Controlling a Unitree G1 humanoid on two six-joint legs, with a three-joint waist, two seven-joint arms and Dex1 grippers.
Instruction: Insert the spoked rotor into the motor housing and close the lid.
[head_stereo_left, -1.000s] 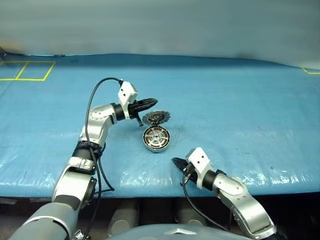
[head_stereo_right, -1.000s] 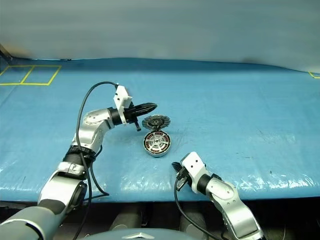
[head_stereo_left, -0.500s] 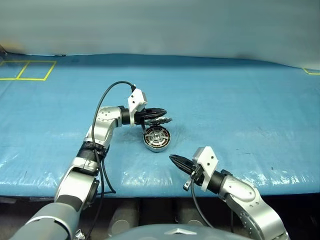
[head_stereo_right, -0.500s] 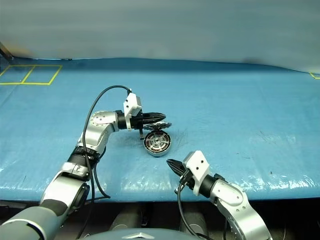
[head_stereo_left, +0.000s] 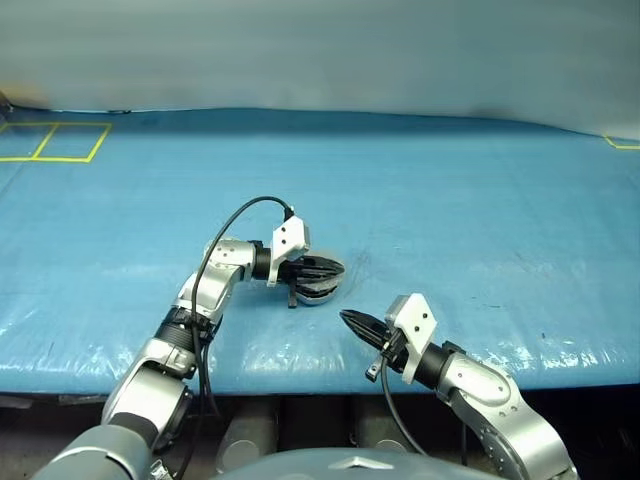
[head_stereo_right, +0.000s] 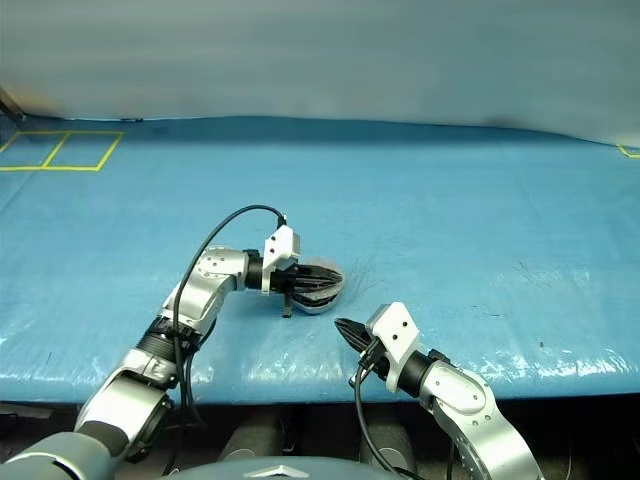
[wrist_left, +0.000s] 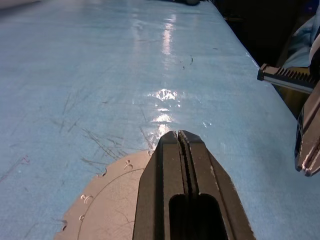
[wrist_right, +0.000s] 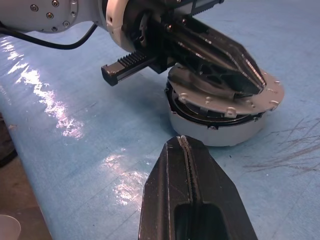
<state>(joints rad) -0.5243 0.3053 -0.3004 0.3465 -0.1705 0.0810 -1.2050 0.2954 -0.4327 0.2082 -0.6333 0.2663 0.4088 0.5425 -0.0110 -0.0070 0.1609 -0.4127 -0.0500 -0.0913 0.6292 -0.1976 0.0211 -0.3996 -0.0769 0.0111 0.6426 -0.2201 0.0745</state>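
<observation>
The motor housing (head_stereo_left: 320, 292) sits on the blue table near its front edge, a squat silver body (wrist_right: 220, 127). The lid (wrist_right: 250, 102) lies folded down over it, plain silver face (wrist_left: 110, 205) up and slightly tilted, with a dark gap on one side. My left gripper (head_stereo_left: 338, 267) is shut and rests its fingertips (wrist_right: 252, 75) on top of the lid. My right gripper (head_stereo_left: 346, 317) is shut and empty. It hovers just in front of the housing, pointing at it without touching. The spoked rotor is hidden under the lid.
The blue sheet (head_stereo_left: 480, 200) covers the whole table, with open room to the right and behind the housing. Yellow tape squares (head_stereo_left: 55, 140) mark the far left corner. The table's front edge (head_stereo_left: 300, 370) runs close below the right gripper.
My left gripper swept down and toward me, folding the lid from standing open to lying flat on the housing. The right gripper rose slightly, then held still.
</observation>
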